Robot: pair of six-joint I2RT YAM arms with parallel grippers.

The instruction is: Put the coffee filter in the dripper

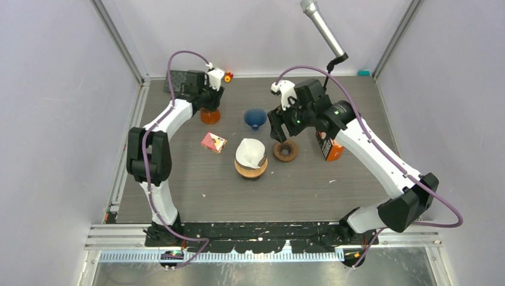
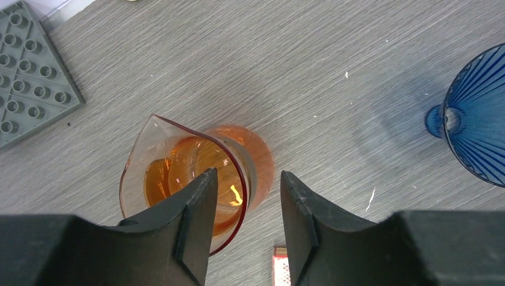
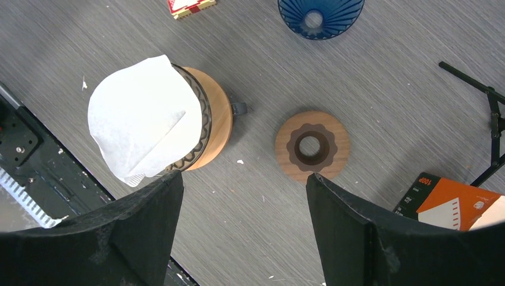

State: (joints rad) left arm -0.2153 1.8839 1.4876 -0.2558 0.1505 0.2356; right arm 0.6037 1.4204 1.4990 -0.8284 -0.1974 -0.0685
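White coffee filter (image 3: 143, 116) rests on the wooden-based holder at mid worktop (image 3: 357, 71). We see our left tool (image 2: 247, 176) parted over the orange carafe (image 2: 178, 161), our right tool (image 3: 243, 177) wide apart above the wooden ring (image 3: 286, 146).

In the left half of the frame, white coffee filter (image 3: 143, 116) lying over the wooden-based holder, covering its left side and reaching past the rim there. To the right, apart from it, wooden ring (image 3: 281, 143) flat on the grey table (image 3: 369, 77). At the top edge, blue ribbed cone (image 3: 342, 12) and corner of a red-and-white box (image 3: 189, 5). At lower right, orange box (image 3: 452, 199). Along the bottom, right gripper (image 3: 244, 182), black fingers (image 3: 137, 238) spread wide, holding nothing.
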